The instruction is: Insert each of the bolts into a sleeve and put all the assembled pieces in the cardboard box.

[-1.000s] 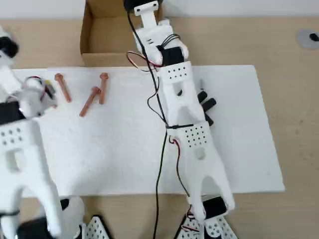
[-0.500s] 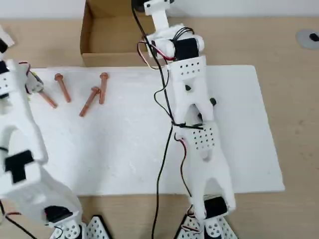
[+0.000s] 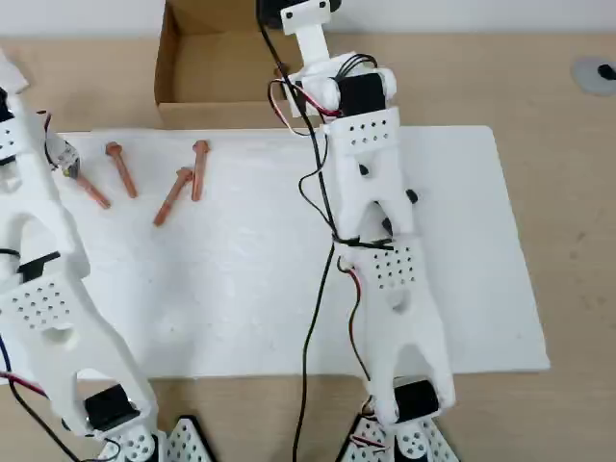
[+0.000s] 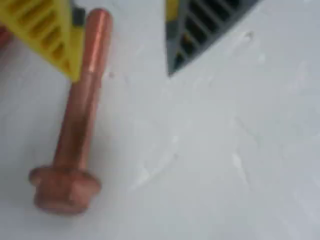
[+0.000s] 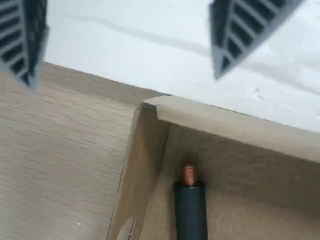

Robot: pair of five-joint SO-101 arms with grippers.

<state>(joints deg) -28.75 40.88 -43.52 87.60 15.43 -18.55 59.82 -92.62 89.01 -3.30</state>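
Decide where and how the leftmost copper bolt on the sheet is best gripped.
Probably best: grip the bolt across its shank near mid-length, clear of the flanged head. It lies flat on the white sheet, so come from above with the fingers straddling the shank. The open left gripper sits by its tip.

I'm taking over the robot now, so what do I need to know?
Left gripper: open, at the leftmost bolt on the white mat.
Right gripper: open, above the cardboard box.
Done: one assembled piece lies in the box.
Left: four loose bolts on the mat need sleeves, partly hidden under the right arm, then go in the box.
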